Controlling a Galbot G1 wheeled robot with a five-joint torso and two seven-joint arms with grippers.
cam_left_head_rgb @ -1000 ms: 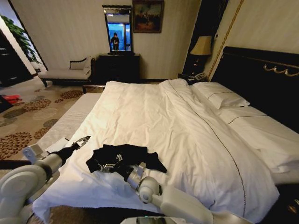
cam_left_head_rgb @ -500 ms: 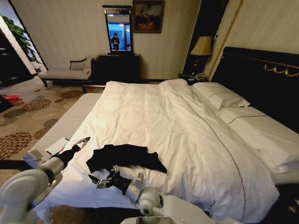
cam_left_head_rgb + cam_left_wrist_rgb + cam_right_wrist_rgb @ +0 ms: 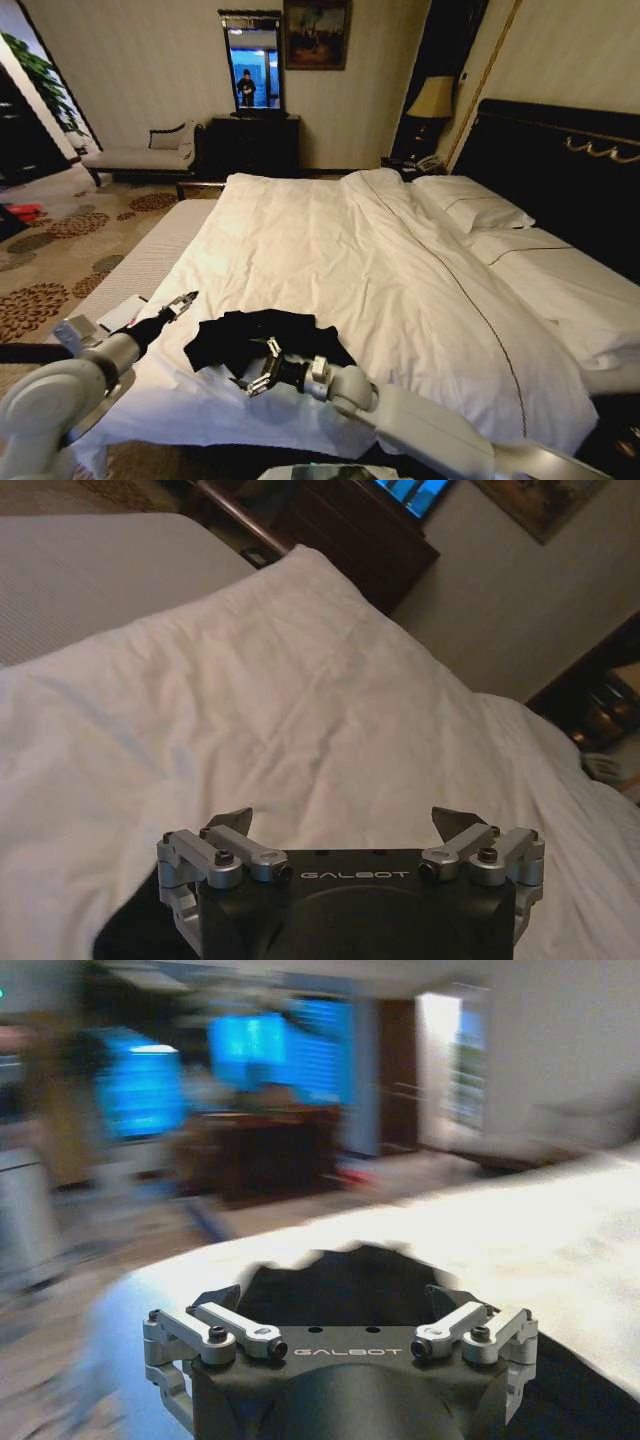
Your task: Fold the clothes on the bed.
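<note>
Clothes [image 3: 262,338], a black crumpled T-shirt, lie near the foot corner of the bed [image 3: 400,270], long axis crosswise. Right gripper [image 3: 262,372], jaws spread and empty, sits at the near hem, closer than the open left gripper [image 3: 181,302] beside the sleeve.

Dim warm lamp [image 3: 433,98] glow; motion-blurred right wrist view.

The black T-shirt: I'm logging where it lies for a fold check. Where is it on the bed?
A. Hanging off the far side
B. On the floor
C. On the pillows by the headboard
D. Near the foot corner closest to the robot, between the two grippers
D: the black T-shirt lies bunched on the white duvet at the near corner, left gripper beside it, right gripper at its near edge.
</note>
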